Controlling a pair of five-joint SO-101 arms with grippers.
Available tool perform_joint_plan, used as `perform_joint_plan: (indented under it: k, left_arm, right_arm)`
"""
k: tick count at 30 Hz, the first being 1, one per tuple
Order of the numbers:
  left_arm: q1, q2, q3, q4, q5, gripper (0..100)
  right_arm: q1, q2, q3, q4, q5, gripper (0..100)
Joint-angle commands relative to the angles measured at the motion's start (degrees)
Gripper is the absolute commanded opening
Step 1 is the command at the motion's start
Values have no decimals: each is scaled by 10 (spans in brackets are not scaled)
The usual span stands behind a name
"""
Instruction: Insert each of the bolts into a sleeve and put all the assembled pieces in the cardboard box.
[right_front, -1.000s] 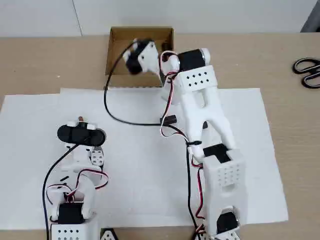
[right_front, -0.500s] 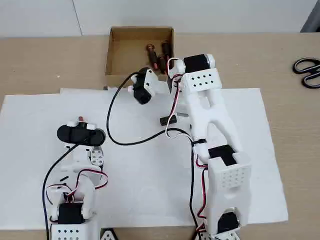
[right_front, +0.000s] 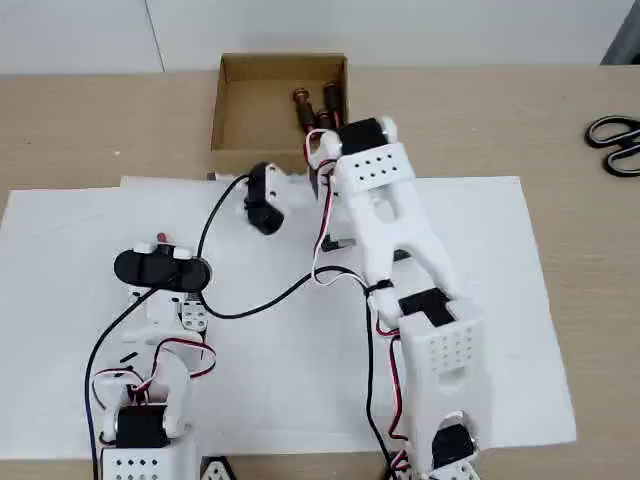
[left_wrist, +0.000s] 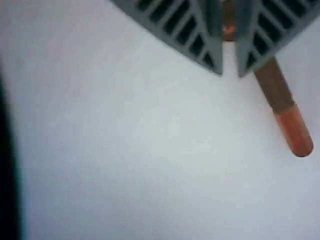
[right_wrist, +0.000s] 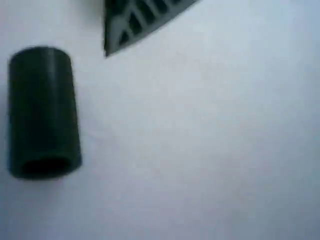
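Under everything, a wooden table (right_front: 520, 110) carries a white paper sheet (right_front: 270, 380), whose far edge lies just in front of the cardboard box (right_front: 232, 100). The right arm (right_front: 400, 230) stretches across the sheet towards the box. The right gripper (right_front: 258, 200) hangs over the paper just in front of the box's front wall, and I cannot tell whether it is open or closed. The left arm (right_front: 150, 400) sits well in front of the box, off its left corner. The left gripper (left_wrist: 231, 70) is clamped on 1 copper-coloured bolt (left_wrist: 280, 105), which ends short of the tips, and another lies under the right-hand finger. Scissors (right_front: 615, 145) lie well to the right of the box. Inside the box, at its right end, rest 3 assembled pieces (right_front: 315, 108). 1 black sleeve (right_wrist: 44, 112) lies on its side on the paper beside the right gripper.
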Motion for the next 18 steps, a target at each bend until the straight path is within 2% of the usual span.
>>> perform_joint_plan:
  k: [1, 12, 18]
  left_arm:
    - [-4, -2, -2, 4, -2, 6]
    - [-4, -2, -2, 4, -2, 6]
    - [-4, -2, -2, 4, -2, 6]
  right_arm:
    - [-1, 10, 0, -4, 6, 206]
    - [-5, 72, 0, -8, 24, 204]
    - [-5, 108, -2, -9, 35, 102]
